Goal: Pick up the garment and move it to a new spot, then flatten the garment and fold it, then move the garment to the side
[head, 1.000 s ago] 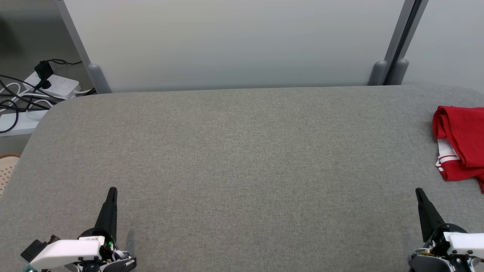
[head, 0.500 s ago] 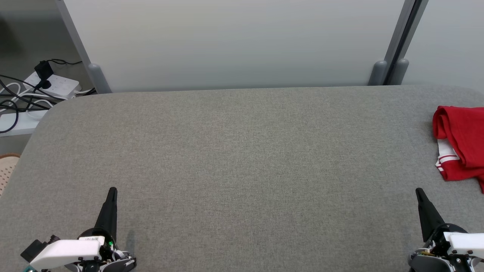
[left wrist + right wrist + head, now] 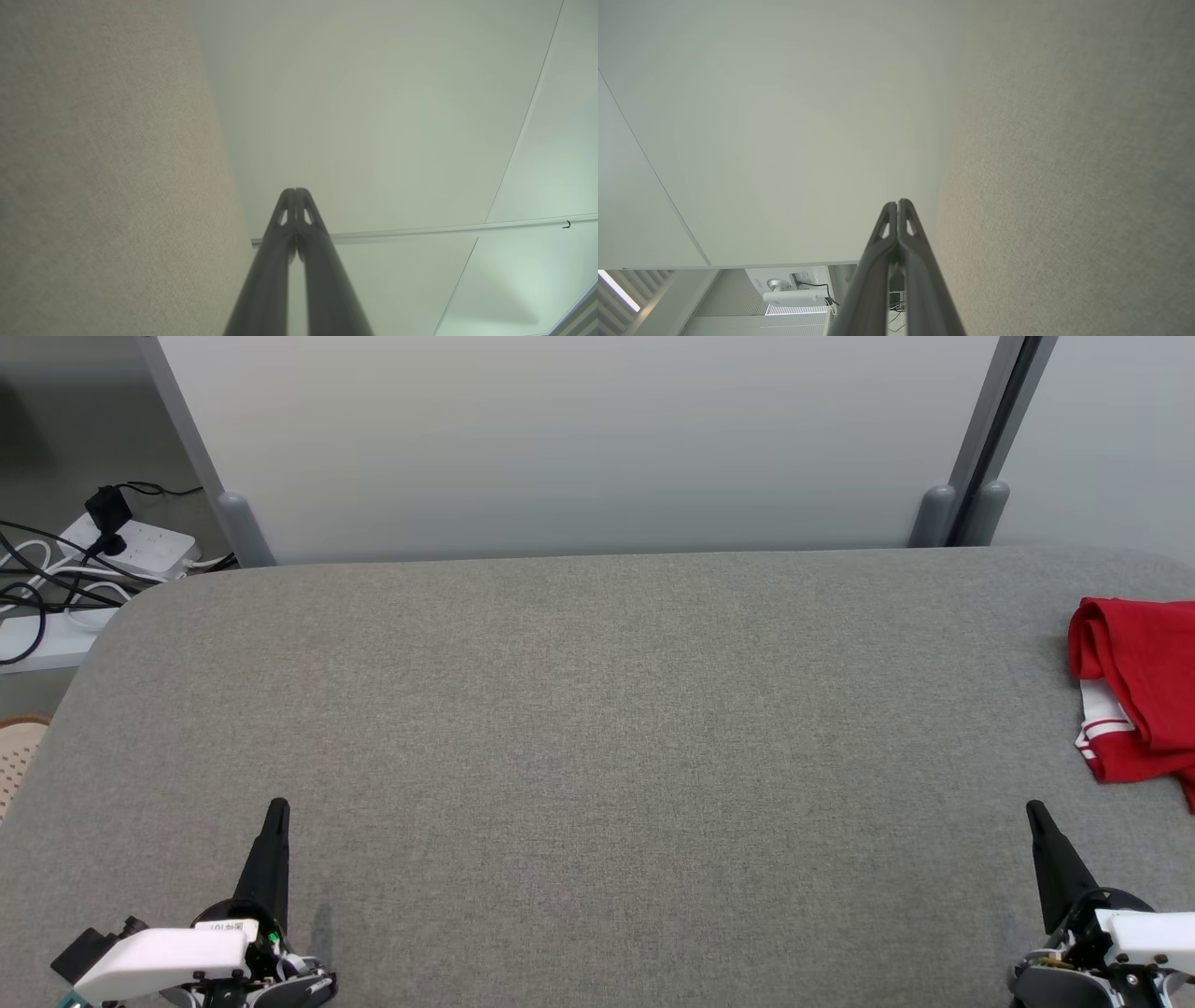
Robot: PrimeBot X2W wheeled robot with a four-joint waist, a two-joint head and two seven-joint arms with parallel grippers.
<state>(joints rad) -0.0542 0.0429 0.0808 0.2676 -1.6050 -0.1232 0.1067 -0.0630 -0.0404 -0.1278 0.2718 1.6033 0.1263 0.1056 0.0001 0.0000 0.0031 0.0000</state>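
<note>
A red garment (image 3: 1141, 686) with white stripes lies folded at the right edge of the grey fabric table (image 3: 597, 728), partly cut off by the head view's border. Low at the left, my left gripper (image 3: 276, 808) points up the table with its fingers pressed together and nothing in them. My right gripper (image 3: 1033, 810) stands at the lower right, also shut and empty, a short way below and left of the garment. In the left wrist view the left gripper (image 3: 295, 191) shows its tips touching; the right gripper (image 3: 897, 203) looks the same in the right wrist view.
A pale partition wall (image 3: 579, 439) with grey posts (image 3: 934, 513) runs along the table's far edge. A power strip with black cables (image 3: 121, 537) lies on the floor beyond the table's far left corner.
</note>
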